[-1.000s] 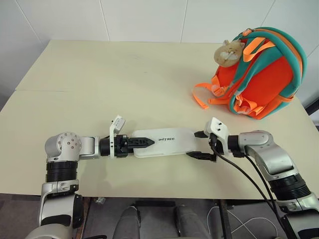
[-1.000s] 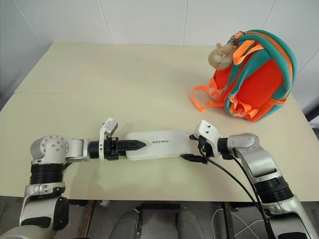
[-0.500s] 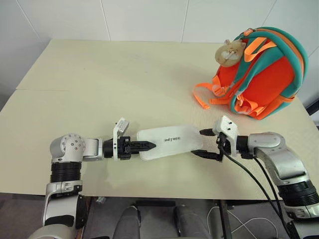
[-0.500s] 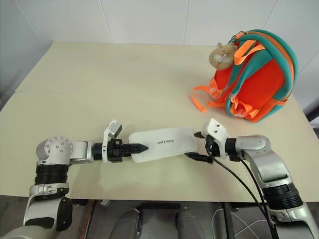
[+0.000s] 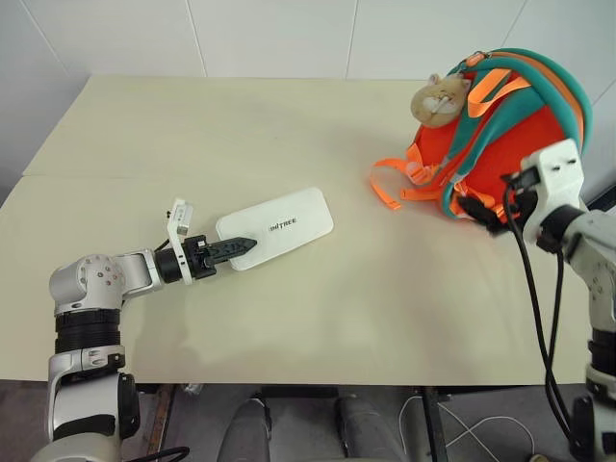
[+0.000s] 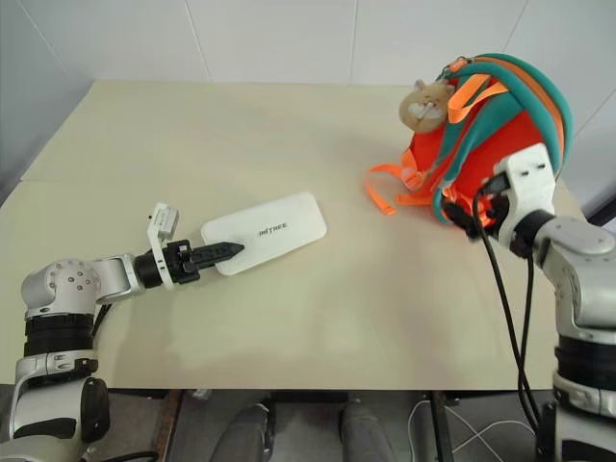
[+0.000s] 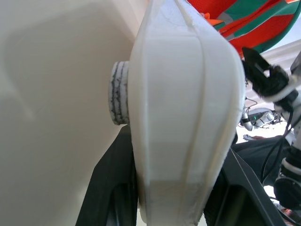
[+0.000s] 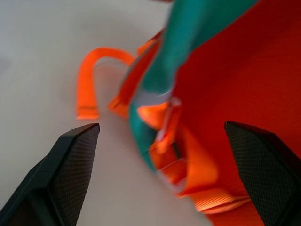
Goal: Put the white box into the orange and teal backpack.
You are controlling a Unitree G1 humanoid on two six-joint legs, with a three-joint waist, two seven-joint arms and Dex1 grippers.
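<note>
While we hold one end:
Box (image 5: 276,226): near the table's (image 5: 192,125) middle, tilted; looks stiff, light, slick; short end suits a pinch.
Left gripper (image 5: 235,244): clamped on the box's near end.
Right gripper (image 5: 478,211): jaws wide, empty, beside the backpack (image 5: 520,144) at 2 o'clock.

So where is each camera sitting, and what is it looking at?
Head eyes: on the robot's head, looking down at the table; both arms show.
Left wrist: along the left gripper, which pinches the white box.
Right wrist: along the open right gripper, facing the orange and teal backpack.
Shared: both wrist views catch the backpack; the left one also sees the right gripper.
</note>
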